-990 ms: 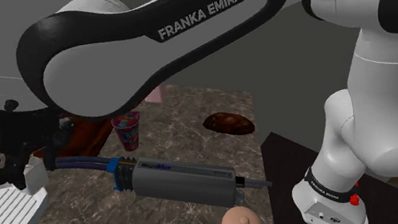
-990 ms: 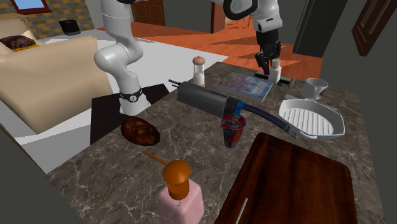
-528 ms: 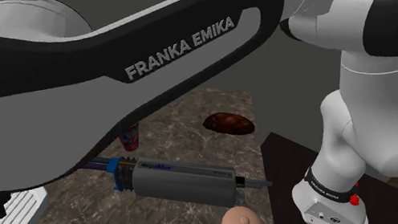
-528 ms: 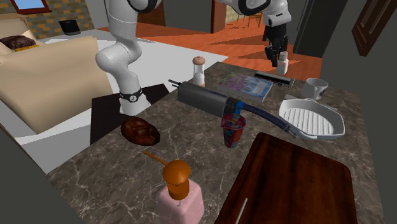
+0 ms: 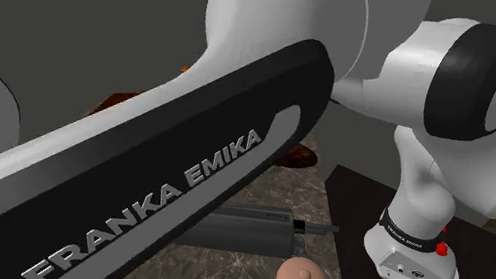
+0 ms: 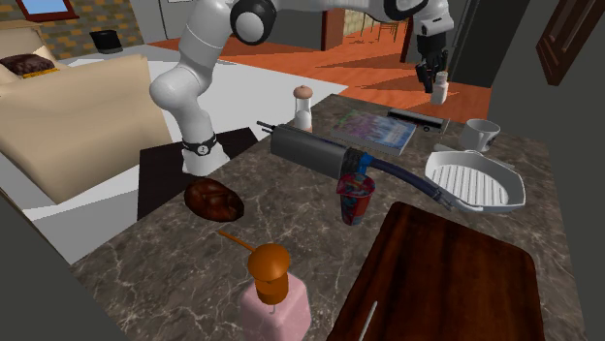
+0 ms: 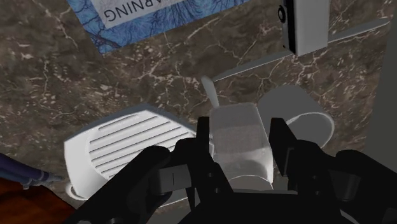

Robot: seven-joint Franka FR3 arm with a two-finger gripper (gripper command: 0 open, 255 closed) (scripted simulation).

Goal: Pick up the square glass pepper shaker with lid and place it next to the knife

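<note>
In the second exterior view, the knife (image 6: pixel 420 116) is lying on the brown cutting board at the front. Right of it and raised well clear, the claw (image 6: pixel 432 77) is gripping the pale square shaker (image 6: pixel 441 91). In the wrist view, both fingers (image 7: pixel 205 137) are pressing its sides, spread to its width.

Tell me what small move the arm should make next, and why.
Probably carry the pepper shaker sideways toward the knife before lowering. The end effector is shut on it, well above the marble counter. In the wrist view a mug and a ridged grill pan lie right below, while the knife sits out of view on the brown cutting board.
</note>
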